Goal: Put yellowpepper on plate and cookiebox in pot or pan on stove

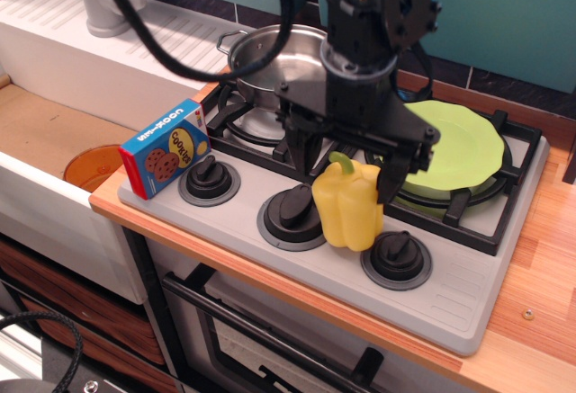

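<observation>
Right over the yellowpepper (pixel 348 206), the hand (pixel 346 165) hangs with its jaws spread wide to either side, gripping nothing. First step, I'd say: drop, close on it, then carry it back-right onto the plate (pixel 468 141) behind the pepper.

The arm (pixel 369 42) covers the pot's (pixel 270 60) right side, the plate's (pixel 454 146) left edge and much of the left burner (pixel 252 119), the claw (pixel 346 164) hides the pepper's (pixel 348 206) top rear, and the tabletop (pixel 540 285) runs off the right edge.
</observation>
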